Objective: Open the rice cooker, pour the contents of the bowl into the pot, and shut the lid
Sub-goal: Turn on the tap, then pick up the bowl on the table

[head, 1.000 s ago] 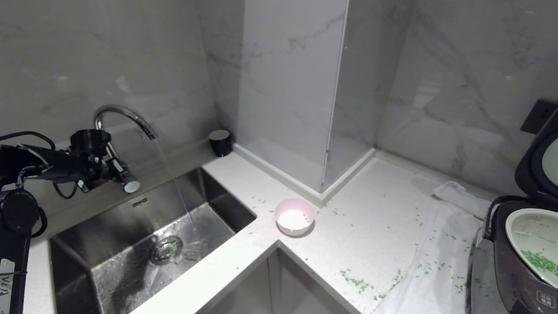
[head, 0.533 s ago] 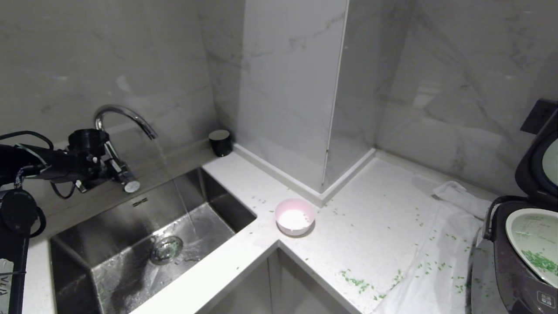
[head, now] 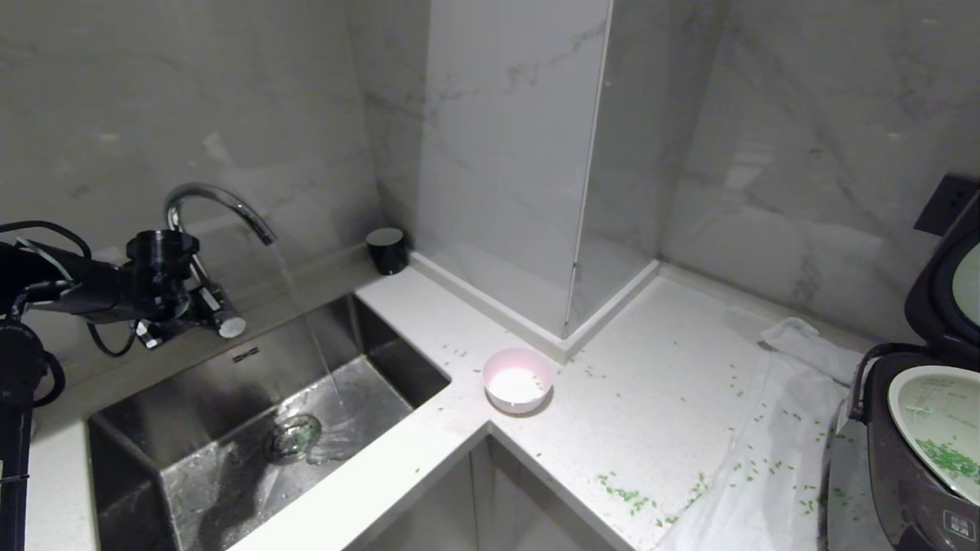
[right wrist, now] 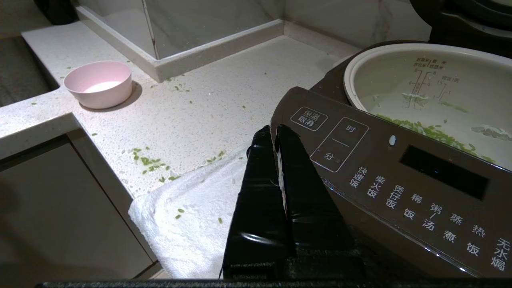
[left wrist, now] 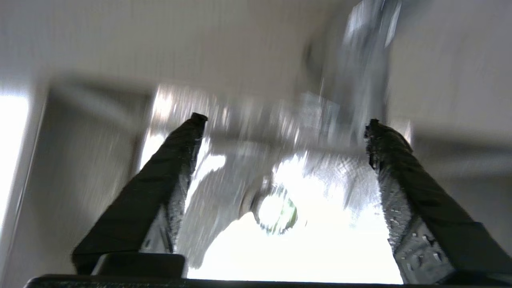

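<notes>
Since a second ago, my left hand (head: 205, 312) has spread its two fingers wide at the tap lever (head: 228, 327) and grips nothing; the left arm (head: 53, 287) sits slightly further left in the head view. Everything else lies where it did. Water runs from the curved tap (head: 218, 200) into the steel sink (head: 253, 428), landing by the drain (head: 292, 436). From the left wrist, both dark fingers (left wrist: 160, 192) stand far apart with only the blurred wet basin between them.

The bowl (head: 517, 380) sits upright on the white bench (head: 651, 398) at its inner corner, just beside the sink, mouth up, its white inside bare. The rice cooker (head: 896, 459) stands at the far right edge of the head view on a white cloth (head: 766, 459), its panel of buttons (right wrist: 400, 180) facing me. The lid (head: 945, 283) is raised on its hinge at the back, standing nearly upright. The pot (head: 938, 428) sits in the cooker, open upward, with the contents (head: 949, 459) as a green patch on its floor. More green bits (head: 624, 493) are scattered across bench and cloth.

My right hand (right wrist: 276, 134) is clenched, fingers pressed together and holding nothing, parked just before the cooker's front panel, above the cloth.
</notes>
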Robot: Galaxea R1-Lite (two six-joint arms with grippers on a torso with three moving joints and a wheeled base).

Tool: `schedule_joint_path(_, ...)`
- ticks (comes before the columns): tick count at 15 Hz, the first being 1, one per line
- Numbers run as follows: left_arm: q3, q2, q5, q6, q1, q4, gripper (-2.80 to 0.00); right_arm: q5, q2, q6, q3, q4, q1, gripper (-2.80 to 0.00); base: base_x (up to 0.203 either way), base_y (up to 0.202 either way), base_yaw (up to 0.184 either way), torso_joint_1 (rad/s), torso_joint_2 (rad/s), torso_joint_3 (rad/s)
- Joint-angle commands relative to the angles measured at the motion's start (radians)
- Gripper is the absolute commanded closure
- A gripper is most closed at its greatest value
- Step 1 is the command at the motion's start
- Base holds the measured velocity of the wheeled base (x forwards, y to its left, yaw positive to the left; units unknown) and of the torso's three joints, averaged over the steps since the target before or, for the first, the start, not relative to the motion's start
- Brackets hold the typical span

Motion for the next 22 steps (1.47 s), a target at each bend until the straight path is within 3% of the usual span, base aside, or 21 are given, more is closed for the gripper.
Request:
schedule_joint_path(1, 0.163, -0.105, -0.001, -0.021, -0.031, -0.001, -2.8, 0.0, -0.001, -0.001, 0.0, 0.0, 0.0, 0.0, 0.0, 0.0, 0.0, 0.0, 0.0, 0.0)
schedule_joint_path(5, 0.413, -0.259, -0.028, -0.112, -0.234, -0.006, -2.8, 0.0, -0.001, -0.001, 0.0, 0.0, 0.0, 0.0, 0.0, 0.0, 0.0, 0.0, 0.0, 0.0)
schedule_joint_path(10, 0.454, -0.335, -0.092, -0.144, -0.433, 0.15, -2.8, 0.0, -0.001, -0.001, 0.0, 0.0, 0.0, 0.0, 0.0, 0.0, 0.0, 0.0, 0.0, 0.0)
schedule_joint_path(16, 0.266, -0.312, -0.123, -0.143, -0.622, 0.326, -2.8, 0.0, -0.001, -0.001, 0.0, 0.0, 0.0, 0.0, 0.0, 0.0, 0.0, 0.0, 0.0, 0.0)
schedule_joint_path(22, -0.138, -0.062, -0.127, -0.142, -0.798, 0.518, -2.8, 0.0, -0.001, -0.001, 0.0, 0.0, 0.0, 0.0, 0.0, 0.0, 0.0, 0.0, 0.0, 0.0)
